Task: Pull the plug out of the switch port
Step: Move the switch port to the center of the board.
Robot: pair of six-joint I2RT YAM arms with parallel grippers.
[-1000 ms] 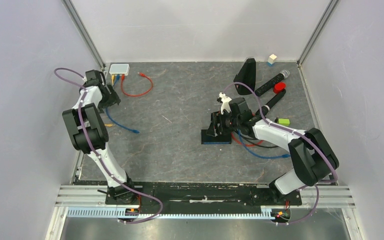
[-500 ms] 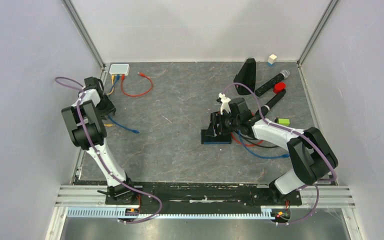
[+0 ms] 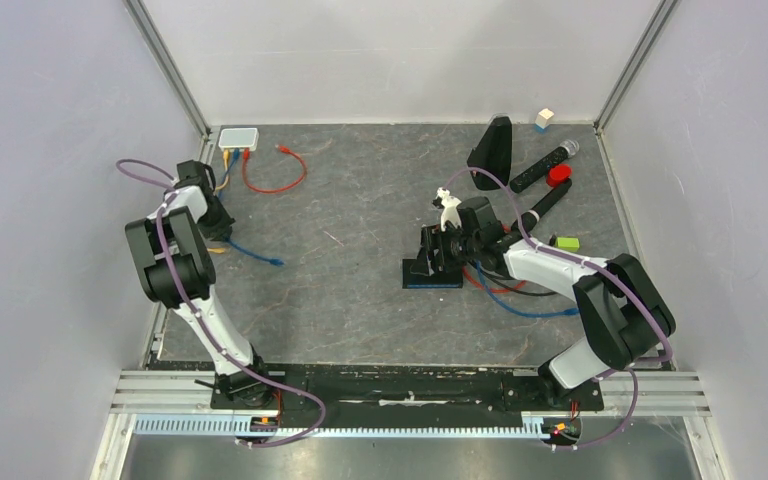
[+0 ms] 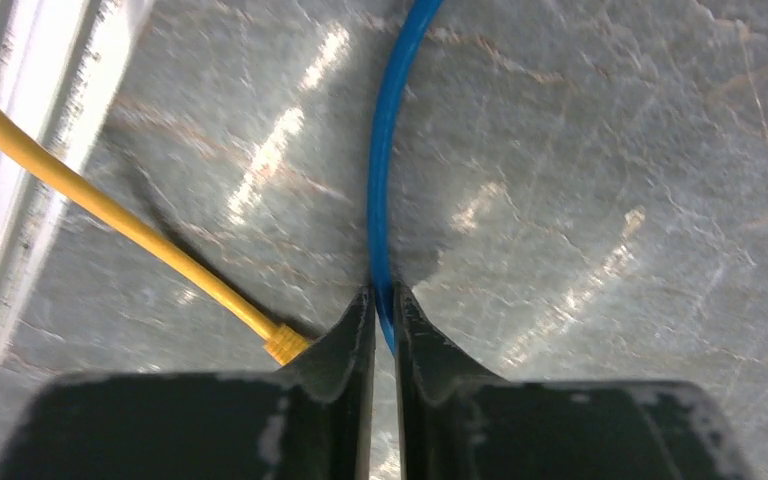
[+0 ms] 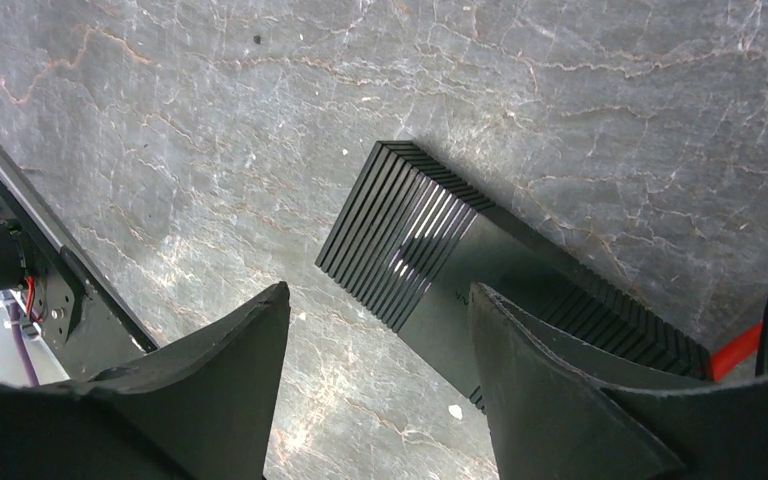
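The small white switch (image 3: 238,137) is sitting at the far left corner of the counter (image 3: 360,300). The thin blue cable (image 4: 385,180), its plug too small to make out, is running from the switch's near edge to the left gripper (image 4: 384,300), which is clenching it just beside the loose end of a yellow cable (image 4: 110,215). Pale walls (image 3: 400,60) are enclosing the grey, veined counter, while the right gripper (image 5: 378,295) is hanging released above a black ribbed box (image 5: 410,240).

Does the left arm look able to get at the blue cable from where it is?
Yes, it seems so: the left gripper is shut on the blue cable, pinched between its fingertips. The yellow cable ends beside the fingers, outside the grip, so nothing looks in the way.
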